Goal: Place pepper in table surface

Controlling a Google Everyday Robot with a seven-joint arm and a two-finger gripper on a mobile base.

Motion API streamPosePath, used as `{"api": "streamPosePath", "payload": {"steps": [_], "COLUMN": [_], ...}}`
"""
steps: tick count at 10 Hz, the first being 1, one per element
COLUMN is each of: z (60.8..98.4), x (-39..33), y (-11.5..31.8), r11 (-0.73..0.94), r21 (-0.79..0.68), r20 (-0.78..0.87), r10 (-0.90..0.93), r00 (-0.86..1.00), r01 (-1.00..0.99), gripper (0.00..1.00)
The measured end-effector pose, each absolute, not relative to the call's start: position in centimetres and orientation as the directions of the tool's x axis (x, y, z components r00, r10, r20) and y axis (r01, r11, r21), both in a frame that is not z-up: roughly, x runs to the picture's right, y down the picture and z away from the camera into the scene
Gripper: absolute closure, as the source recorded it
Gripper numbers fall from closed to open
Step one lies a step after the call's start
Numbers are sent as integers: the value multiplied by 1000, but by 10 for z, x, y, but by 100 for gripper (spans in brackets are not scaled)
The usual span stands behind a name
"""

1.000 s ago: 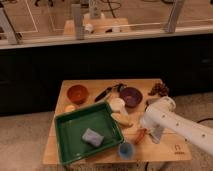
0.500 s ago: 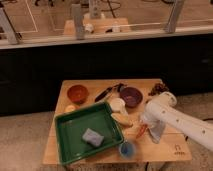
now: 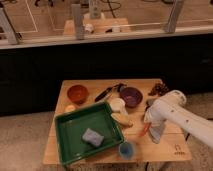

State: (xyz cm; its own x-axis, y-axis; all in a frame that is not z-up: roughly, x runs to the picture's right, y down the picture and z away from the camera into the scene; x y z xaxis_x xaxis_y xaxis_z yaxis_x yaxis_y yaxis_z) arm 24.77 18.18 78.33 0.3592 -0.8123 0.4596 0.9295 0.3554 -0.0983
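The pepper (image 3: pixel 145 129) is a small red-orange sliver held a little above the light wooden table surface (image 3: pixel 165 150), right of the green tray. My gripper (image 3: pixel 155 133) is a grey piece at the end of the white arm (image 3: pixel 175 112). It sits right beside the pepper, on its right, a little above the table. The pepper is held in my gripper, off the wood.
A green tray (image 3: pixel 70 145) holds a grey sponge (image 3: pixel 92 136). Around it are an orange bowl (image 3: pixel 77 93), a purple bowl (image 3: pixel 131 96), a blue cup (image 3: pixel 126 149), a pale tan oblong food item (image 3: pixel 121 119), a black utensil (image 3: pixel 106 93) and a dark cluster (image 3: pixel 159 89).
The white arm's upper part has shifted right and slightly up. The pepper has moved slightly right and up with the gripper.
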Motion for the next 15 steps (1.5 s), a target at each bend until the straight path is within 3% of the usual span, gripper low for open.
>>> {"api": "streamPosePath", "payload": {"steps": [7,15], "z": [745,753], "x": [283,240], "y": [165,174], "r11": [391,298], "r21": [-67,2], "r20": [424,434], "r10": [-822,-860], "r00": [381,268], "r01": [918,955], "gripper": [100,100]}}
